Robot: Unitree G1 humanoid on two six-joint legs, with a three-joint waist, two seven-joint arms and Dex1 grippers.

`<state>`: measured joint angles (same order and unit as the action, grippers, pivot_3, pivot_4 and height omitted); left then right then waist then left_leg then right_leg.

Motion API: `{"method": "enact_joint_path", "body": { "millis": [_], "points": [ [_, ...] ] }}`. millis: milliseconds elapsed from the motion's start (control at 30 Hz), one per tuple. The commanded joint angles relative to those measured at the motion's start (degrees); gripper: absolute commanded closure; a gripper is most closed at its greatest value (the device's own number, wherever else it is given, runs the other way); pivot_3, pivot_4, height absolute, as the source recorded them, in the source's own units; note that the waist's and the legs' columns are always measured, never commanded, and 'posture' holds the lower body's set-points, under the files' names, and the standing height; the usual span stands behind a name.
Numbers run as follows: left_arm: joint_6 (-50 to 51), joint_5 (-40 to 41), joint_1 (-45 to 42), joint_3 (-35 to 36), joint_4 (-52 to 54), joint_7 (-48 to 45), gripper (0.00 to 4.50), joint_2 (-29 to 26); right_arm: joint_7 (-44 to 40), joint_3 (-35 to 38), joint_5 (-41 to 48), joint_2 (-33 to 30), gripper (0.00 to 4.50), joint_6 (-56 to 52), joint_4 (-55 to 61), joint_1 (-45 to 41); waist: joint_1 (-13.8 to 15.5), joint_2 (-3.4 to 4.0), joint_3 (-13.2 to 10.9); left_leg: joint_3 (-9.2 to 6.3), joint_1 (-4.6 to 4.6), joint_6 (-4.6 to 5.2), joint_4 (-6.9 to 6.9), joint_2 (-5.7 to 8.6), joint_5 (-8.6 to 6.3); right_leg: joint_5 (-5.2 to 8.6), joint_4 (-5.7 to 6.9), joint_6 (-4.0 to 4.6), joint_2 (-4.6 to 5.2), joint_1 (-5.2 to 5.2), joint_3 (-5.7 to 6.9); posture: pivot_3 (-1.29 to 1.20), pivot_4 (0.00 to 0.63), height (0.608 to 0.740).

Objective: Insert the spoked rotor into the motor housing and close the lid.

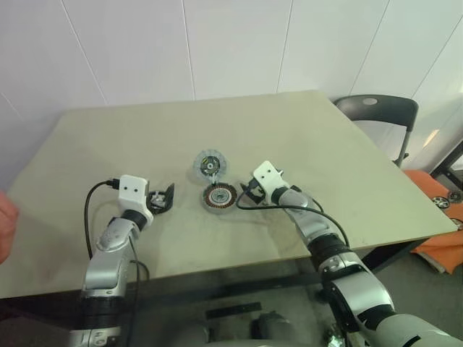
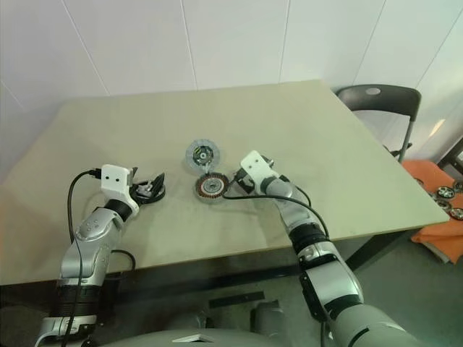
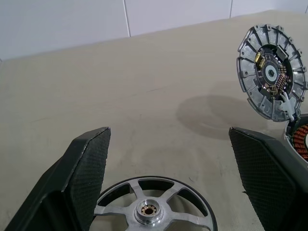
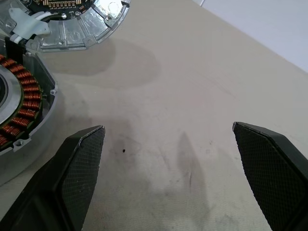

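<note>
Fingers (image 3: pixel 91 163) of my left gripper (image 3: pixel 168 132) are spread wide, one on either side of the spoked rotor (image 3: pixel 154 211). The rotor is a flat wheel with a black rim, five broad silver spokes and a small brassy hub. It lies on the tabletop (image 1: pixel 325 144), left of the middle. My right gripper (image 4: pixel 166 127) is also spread and holds nothing, with bare table between its pads. Just beside it, near the tabletop's middle, sits the motor housing (image 1: pixel 218 195), silver-rimmed with a ring of copper coils. Its ribbed grey lid (image 3: pixel 272 72) is tilted up at the far rim and carries a small circuit board whose marks are too small to read.
</note>
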<state>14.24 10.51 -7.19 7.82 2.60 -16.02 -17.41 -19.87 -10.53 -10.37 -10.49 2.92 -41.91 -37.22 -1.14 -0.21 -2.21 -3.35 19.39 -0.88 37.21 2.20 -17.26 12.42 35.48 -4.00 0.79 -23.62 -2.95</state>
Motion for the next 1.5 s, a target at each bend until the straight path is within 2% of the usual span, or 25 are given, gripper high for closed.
{"method": "enact_joint_path", "body": {
  "millis": [33, 1500],
  "points": [
    [-1.0, -0.4, -0.9, 0.4, 1.3, 0.3, 0.32, -0.2, 0.1, 0.2, 0.0, -0.3, 0.06, 0.7, 2.9, -0.7, 0.0, 0.0, 0.0, 0.0, 0.0, 0.0, 0.0, 0.0, 0.0, 0.0, 0.0, 0.0, 0.0, 0.0, 0.0, 0.0, 0.0, 0.74],
    [-1.3, -0.5, -2.3, 0.4, 0.0, 0.3, 0.32, -0.3, 0.7, 0.1, -0.2, -0.3, 0.06, 1.0, 2.3, -1.3, 0.0, 0.0, 0.0, 0.0, 0.0, 0.0, 0.01, 0.0, 0.0, 0.0, 0.01, 0.0, 0.0, 0.0, 0.0, 0.0, 0.0, 0.74]
  ]
}}
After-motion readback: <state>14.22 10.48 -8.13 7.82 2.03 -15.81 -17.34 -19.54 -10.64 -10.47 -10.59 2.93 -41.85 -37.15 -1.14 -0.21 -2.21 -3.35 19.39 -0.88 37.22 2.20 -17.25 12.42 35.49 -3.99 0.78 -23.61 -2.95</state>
